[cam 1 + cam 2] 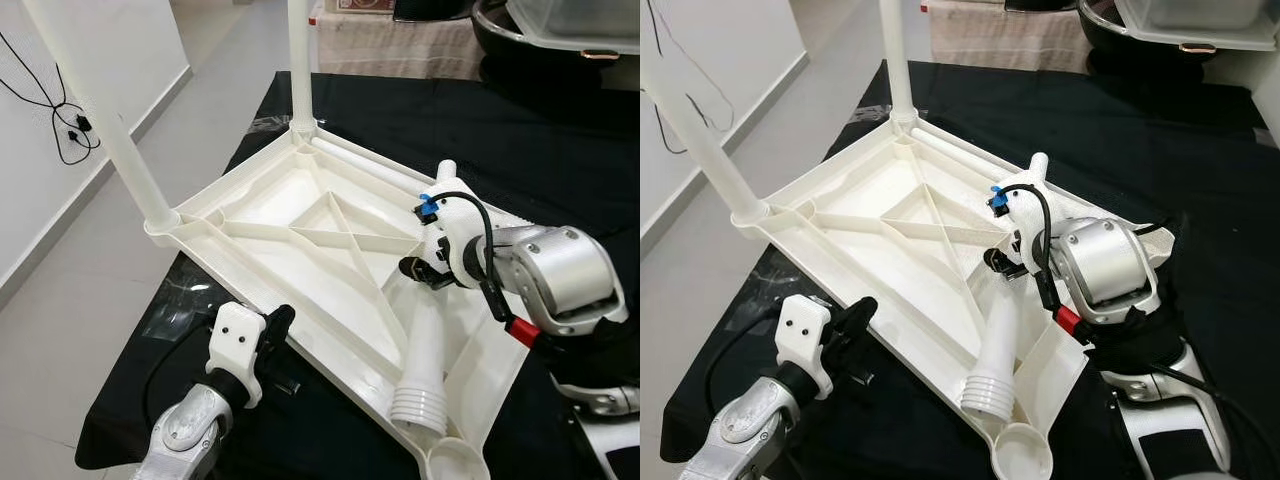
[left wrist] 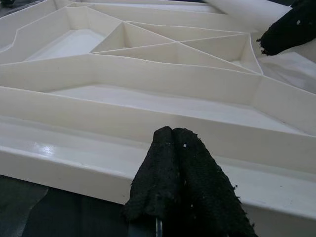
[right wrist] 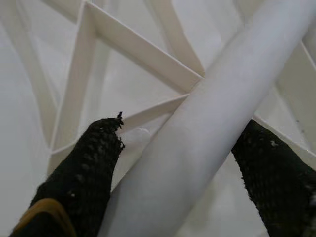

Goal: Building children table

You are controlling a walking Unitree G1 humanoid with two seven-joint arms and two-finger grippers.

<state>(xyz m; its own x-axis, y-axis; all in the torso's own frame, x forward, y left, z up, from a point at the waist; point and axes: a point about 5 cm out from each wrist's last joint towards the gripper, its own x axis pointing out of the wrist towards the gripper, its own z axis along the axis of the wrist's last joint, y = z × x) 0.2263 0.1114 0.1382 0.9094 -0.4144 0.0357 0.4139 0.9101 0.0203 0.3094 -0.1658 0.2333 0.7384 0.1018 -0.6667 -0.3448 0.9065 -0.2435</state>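
A white children's table top (image 1: 270, 200) lies upside down on a black cloth. Two white legs stand upright in its corner sockets, one at the left (image 1: 128, 155) and one at the far corner (image 1: 300, 70). A third, loose leg (image 1: 427, 345) lies slanted across the ribbed underside, its threaded end (image 1: 420, 405) close to the empty near-corner socket (image 1: 455, 462). My right gripper (image 1: 425, 270) is open around this leg near its upper part, one black finger (image 3: 84, 168) on each side. My left gripper (image 1: 278, 320) is shut, its tips (image 2: 170, 136) against the top's near-left rim.
The black cloth (image 1: 330, 430) ends at the left, where pale floor (image 1: 60, 330) and a white wall with a black cable (image 1: 65, 125) begin. Clear plastic wrap (image 1: 175, 305) lies under the left rim. A dark pan and a clear container (image 1: 560, 30) stand at the back right.
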